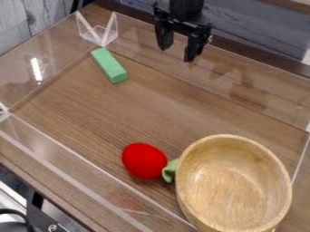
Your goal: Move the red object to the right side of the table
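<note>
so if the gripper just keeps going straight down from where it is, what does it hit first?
Probably bare table. The open gripper points down at the far side, with nothing visible beneath it; depth is uncertain from this single view.

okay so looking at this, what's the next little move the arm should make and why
Probably bring the open gripper across the table toward the camera, until it is above the red object. It hangs empty at the far side, while the fruit lies near the front beside the wooden bowl.

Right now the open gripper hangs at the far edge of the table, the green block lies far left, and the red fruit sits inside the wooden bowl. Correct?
Not quite. The red fruit lies on the table, against the wooden bowl's left rim, not inside it. The camera view shows this. The open gripper and green block are as described.
</note>
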Robot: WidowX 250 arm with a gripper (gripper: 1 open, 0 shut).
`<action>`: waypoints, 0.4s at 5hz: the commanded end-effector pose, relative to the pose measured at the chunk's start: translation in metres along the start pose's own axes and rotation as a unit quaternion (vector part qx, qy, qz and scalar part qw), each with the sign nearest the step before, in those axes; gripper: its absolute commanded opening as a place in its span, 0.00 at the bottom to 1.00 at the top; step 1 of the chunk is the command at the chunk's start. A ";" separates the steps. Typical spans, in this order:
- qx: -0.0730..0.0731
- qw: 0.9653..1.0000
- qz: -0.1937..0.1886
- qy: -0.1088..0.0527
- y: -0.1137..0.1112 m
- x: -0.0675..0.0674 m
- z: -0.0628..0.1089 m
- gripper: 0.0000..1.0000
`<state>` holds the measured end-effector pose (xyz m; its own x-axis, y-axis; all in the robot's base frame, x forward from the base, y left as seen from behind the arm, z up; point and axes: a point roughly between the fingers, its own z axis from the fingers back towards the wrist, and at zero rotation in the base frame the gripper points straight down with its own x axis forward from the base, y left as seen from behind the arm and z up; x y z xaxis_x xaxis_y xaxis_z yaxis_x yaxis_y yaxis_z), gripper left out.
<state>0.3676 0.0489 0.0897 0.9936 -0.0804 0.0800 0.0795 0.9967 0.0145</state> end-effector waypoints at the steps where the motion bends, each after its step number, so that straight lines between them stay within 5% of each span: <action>1: 0.004 0.999 -0.007 -0.038 0.000 0.004 0.022 1.00; 2: 0.003 0.999 -0.004 -0.046 0.002 0.005 0.024 1.00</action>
<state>0.3678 0.0471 0.0861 0.9917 -0.0882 0.0936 0.0884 0.9961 0.0030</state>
